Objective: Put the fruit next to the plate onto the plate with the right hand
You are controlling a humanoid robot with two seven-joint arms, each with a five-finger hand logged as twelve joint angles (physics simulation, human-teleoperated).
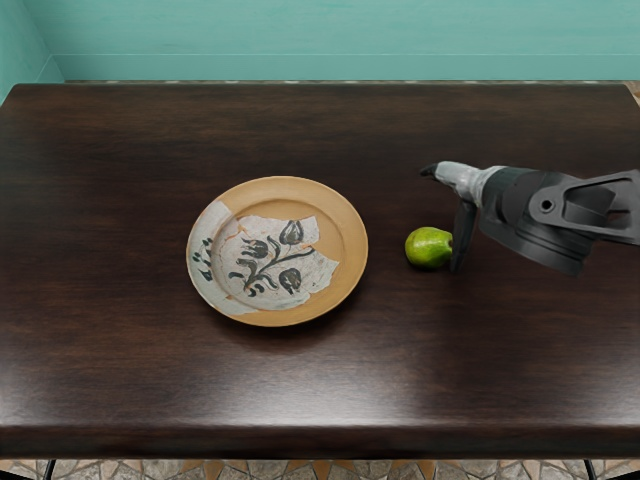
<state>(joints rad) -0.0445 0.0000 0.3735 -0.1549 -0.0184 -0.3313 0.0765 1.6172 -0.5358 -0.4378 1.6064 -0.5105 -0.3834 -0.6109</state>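
Note:
A small green fruit (pixel 428 247) lies on the dark table, just right of the plate (pixel 345 225). The plate is tan-rimmed with a pale centre painted with dark flowers, and nothing lies on it. My right hand (pixel 452 215) comes in from the right edge and hovers close beside the fruit on its right. Its fingers are spread: one points left above the fruit (pixel 445 174) and another hangs down next to it (pixel 463 235). The hand holds nothing. The left arm is out of view.
The dark wooden table (pixel 120 380) fills the view, with its front edge near the bottom and a teal wall behind. Nothing else stands on it.

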